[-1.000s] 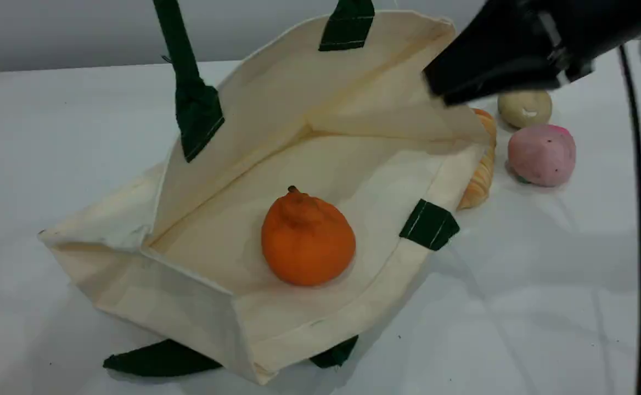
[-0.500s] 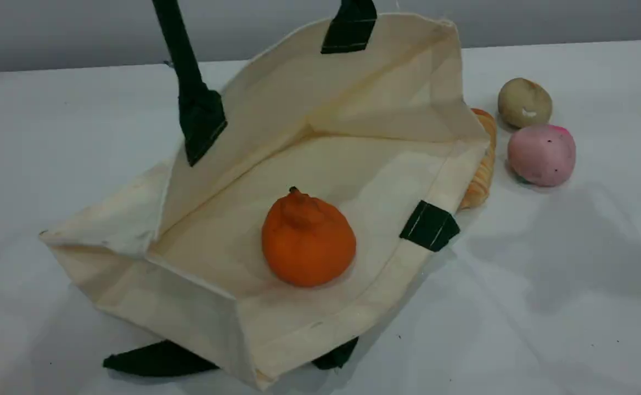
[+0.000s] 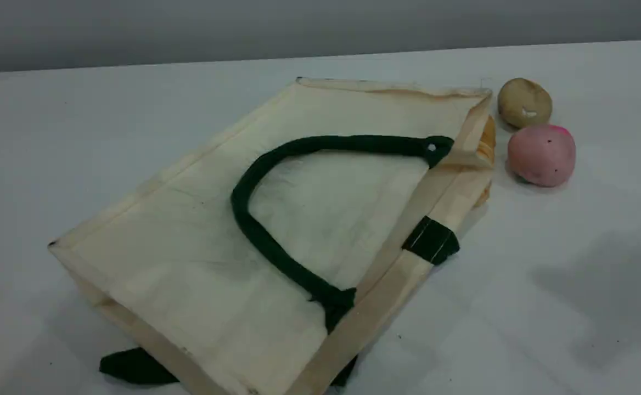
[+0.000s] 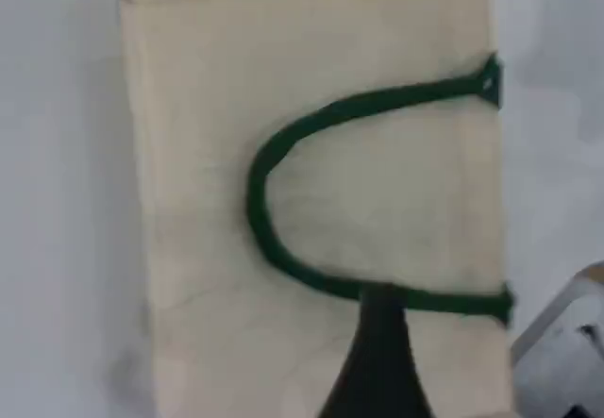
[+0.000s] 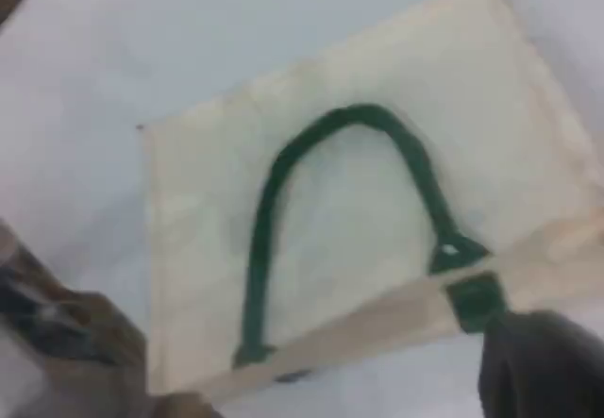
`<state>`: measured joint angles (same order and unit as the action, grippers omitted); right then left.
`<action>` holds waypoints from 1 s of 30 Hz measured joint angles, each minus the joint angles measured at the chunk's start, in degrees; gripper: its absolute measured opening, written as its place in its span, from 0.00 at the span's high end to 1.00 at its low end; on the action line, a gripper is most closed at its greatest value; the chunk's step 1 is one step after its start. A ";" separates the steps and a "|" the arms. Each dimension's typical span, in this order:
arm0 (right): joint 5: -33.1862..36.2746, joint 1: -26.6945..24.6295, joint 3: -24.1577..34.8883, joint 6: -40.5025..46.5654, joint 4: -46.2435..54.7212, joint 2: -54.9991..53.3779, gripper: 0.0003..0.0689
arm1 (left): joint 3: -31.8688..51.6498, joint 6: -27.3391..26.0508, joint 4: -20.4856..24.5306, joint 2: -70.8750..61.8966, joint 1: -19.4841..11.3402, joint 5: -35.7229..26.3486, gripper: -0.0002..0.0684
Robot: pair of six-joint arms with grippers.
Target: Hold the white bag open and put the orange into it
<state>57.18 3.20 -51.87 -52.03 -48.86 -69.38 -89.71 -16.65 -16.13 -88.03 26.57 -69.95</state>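
Where the white bag [image 3: 200, 230] lies flat on the table [image 3: 545, 285], its green handle [image 3: 254, 219] curves across the top panel; the orange cannot be seen. A pink fruit [image 3: 541, 154] and tan ball [image 3: 524, 102] sit at the bag's two o'clock. My left fingers [image 4: 377, 361] hover above, pressed together; my right gripper [image 5: 543, 366] is spread, empty.

I see the scene view evenly lit from above, soft and a little dim, with no hard glare on the table [image 3: 573, 307]. To the right of the white bag [image 3: 189, 219] a broad blurry shadow lies on it. Both wrist views are soft and out of focus; the bag's green handle [image 4: 274, 248] smears, and the dark fingertip [image 4: 377, 361] below it is blurred.
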 joint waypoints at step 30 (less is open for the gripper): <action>13.21 0.15 0.00 44.65 34.47 61.55 0.99 | 28.33 19.20 6.06 45.65 6.16 4.54 0.97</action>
<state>70.39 3.35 -51.87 -7.38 -14.39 -7.83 -61.38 2.56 -10.07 -42.39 32.73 -65.41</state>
